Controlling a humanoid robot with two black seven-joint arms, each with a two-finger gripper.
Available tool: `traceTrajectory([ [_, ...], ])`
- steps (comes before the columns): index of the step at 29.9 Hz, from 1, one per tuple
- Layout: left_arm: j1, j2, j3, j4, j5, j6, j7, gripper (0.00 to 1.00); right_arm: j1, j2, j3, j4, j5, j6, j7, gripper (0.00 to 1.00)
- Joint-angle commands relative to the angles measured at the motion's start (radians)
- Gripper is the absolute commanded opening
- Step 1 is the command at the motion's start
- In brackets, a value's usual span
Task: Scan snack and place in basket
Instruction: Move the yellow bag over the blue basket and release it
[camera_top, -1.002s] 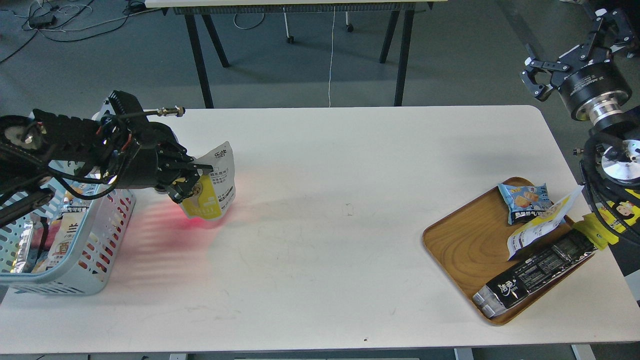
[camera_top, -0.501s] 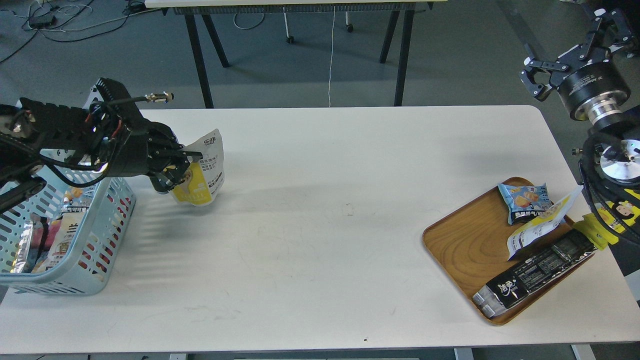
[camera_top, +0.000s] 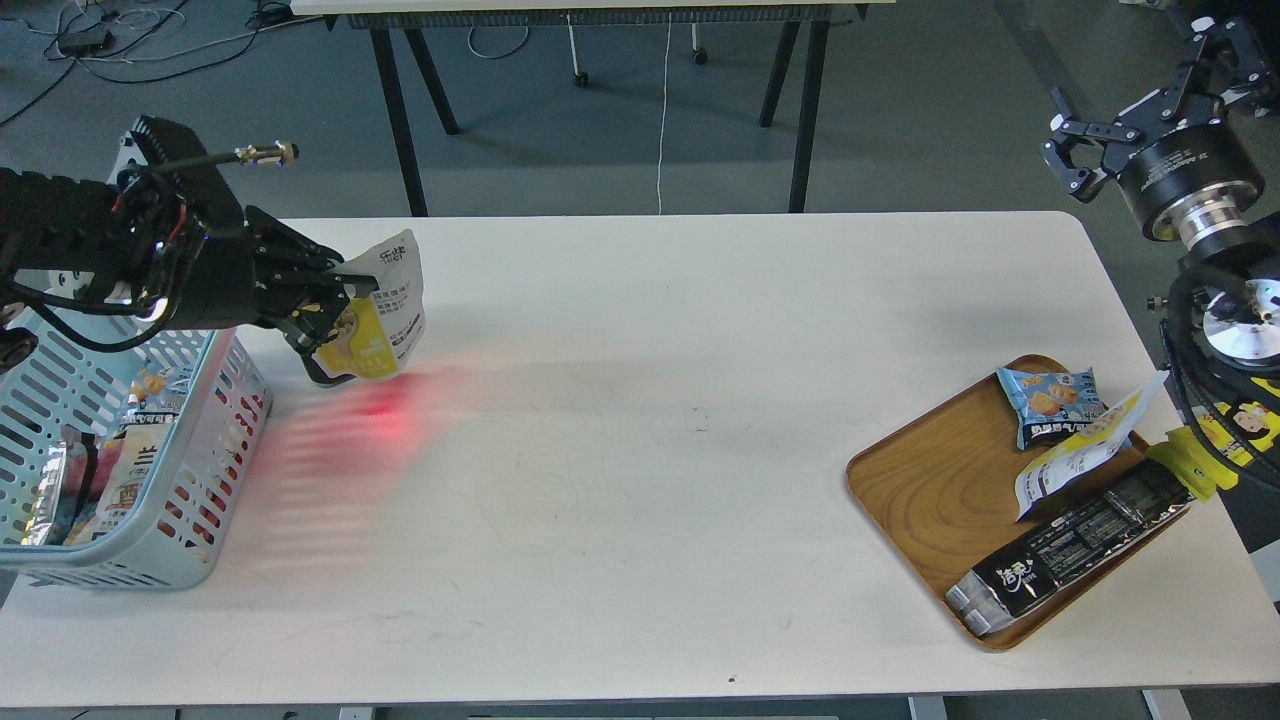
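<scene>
Just right of the basket (camera_top: 150, 480), above the desk (camera_top: 640, 400), the left hand (camera_top: 335, 305) pinches the snack (camera_top: 375, 325) over a red glow; scanning seems underway; next, carry it leftward over the rim and release; the right hand (camera_top: 1130, 120) hangs open, empty.

On the table (camera_top: 640, 480), the basket (camera_top: 150, 500) sits at 9 o'clock and the tray (camera_top: 930, 480) at 3 o'clock, well apart. 3 packets (camera_top: 1060, 470) lie in the tray. The snack (camera_top: 375, 320) hangs just right of the basket's rim, above the tabletop.
</scene>
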Motion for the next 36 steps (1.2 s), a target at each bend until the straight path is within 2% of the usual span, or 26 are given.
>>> traceTrajectory([
  [1,0.003,0.010,0.002,-0.003,0.000,0.000,-0.002,0.00,0.000,0.000,0.001,0.000,0.000,0.000,0.000,0.98],
  [15,0.004,0.005,0.002,-0.003,0.000,0.000,-0.002,0.00,0.000,-0.002,0.001,0.001,0.000,0.002,0.000,0.98],
  [36,0.003,0.036,-0.006,-0.087,0.000,-0.008,-0.002,0.00,-0.002,-0.002,0.000,0.003,0.000,0.002,0.000,0.98],
])
